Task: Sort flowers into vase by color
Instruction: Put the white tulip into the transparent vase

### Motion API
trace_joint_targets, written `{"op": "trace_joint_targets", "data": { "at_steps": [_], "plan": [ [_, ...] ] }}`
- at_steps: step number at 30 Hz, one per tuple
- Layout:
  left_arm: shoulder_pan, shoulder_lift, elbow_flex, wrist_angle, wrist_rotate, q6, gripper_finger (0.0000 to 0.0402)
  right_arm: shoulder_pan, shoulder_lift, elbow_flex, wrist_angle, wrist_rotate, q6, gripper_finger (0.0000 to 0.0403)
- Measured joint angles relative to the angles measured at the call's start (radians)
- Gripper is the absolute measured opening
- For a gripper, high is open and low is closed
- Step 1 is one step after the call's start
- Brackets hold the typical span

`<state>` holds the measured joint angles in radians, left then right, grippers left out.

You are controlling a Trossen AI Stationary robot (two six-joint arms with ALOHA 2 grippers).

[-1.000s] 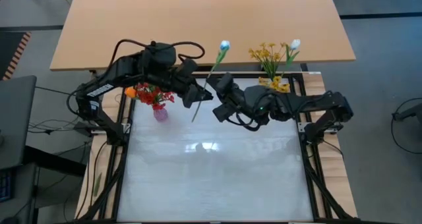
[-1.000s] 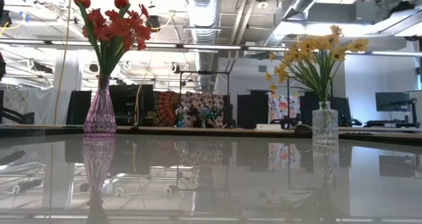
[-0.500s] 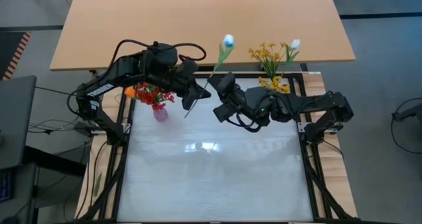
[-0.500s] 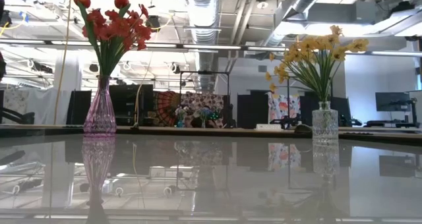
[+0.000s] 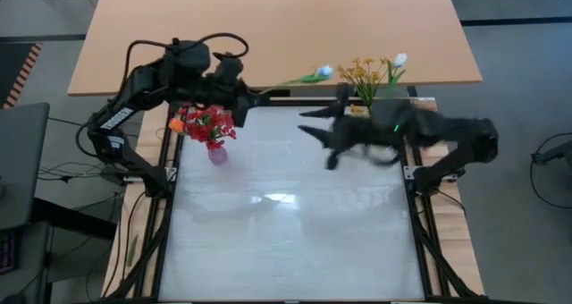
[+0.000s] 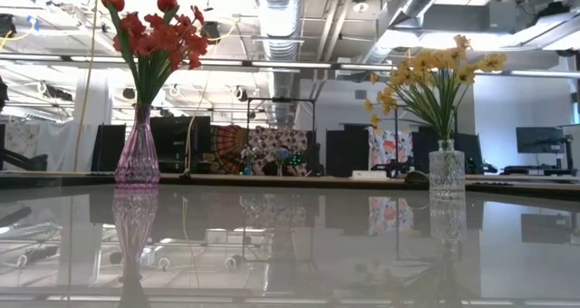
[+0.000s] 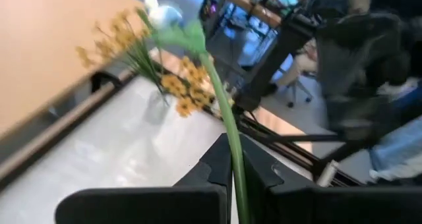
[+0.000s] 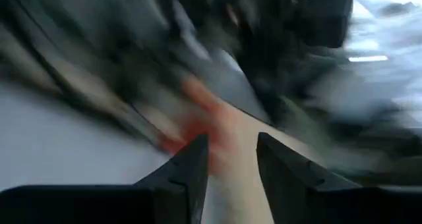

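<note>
My left gripper [image 5: 250, 97] is up near the table's far left, shut on a white flower with a green stem [image 5: 288, 80]. Its bloom [image 5: 323, 71] points toward the clear vase [image 6: 446, 168] of yellow flowers [image 5: 362, 71], where another white bloom [image 5: 399, 61] stands. The pink vase [image 5: 216, 152] below the left arm holds the red and orange flowers [image 5: 206, 123]. My right gripper [image 5: 308, 130], blurred, hovers over the table's far middle; in its wrist view the fingers [image 8: 191, 165] stand apart with nothing between them. Neither gripper shows in the low view. My left gripper pinches the flower's thin green stem [image 7: 232, 155] between its two fingers, in its lower part, well away from the bloom [image 7: 161, 14]. The stem runs on forward past the fingertips. The flower is lifted clear and lies nearly level, with its bloom toward the table's right.
Both vases stand along the table's far edge, pink [image 6: 138, 154] on the left and clear on the right. A black frame [image 5: 420, 215] borders the glossy white table top. A wooden table [image 5: 268, 27] stands beyond the far edge.
The stem has passed from my right gripper to my left. My left gripper has gone toward the far left corner with the flower, which has swung from steeply slanted to nearly level, bloom toward the clear vase. My right gripper has drawn back toward the table's right edge.
</note>
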<state>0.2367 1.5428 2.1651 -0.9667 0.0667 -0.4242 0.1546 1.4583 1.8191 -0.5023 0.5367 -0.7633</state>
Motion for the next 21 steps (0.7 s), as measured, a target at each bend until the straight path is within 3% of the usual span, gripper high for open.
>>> {"op": "trace_joint_targets", "data": {
  "at_steps": [4,5,7,11,21],
  "plan": [
    [-0.008,-0.011,0.000,0.069,-0.023,0.082,0.0000,-0.198,-0.040,-0.010,0.055,-0.677,0.511,0.0166],
    [-0.015,-0.011,0.000,0.097,-0.022,0.105,0.0000,-0.237,-0.035,-0.019,0.075,-0.793,0.573,0.0168],
    [-0.032,-0.009,0.000,0.153,-0.019,0.148,0.0000,-0.294,-0.013,-0.044,0.120,-0.929,0.652,0.0171],
    [-0.061,-0.009,0.000,0.256,-0.034,0.247,0.0000,-0.348,0.011,-0.119,0.216,-1.033,0.717,0.0169],
    [-0.111,-0.017,-0.001,0.382,-0.061,0.447,0.0000,-0.413,-0.001,-0.209,0.705,-1.013,0.769,0.0152]
  ]
}}
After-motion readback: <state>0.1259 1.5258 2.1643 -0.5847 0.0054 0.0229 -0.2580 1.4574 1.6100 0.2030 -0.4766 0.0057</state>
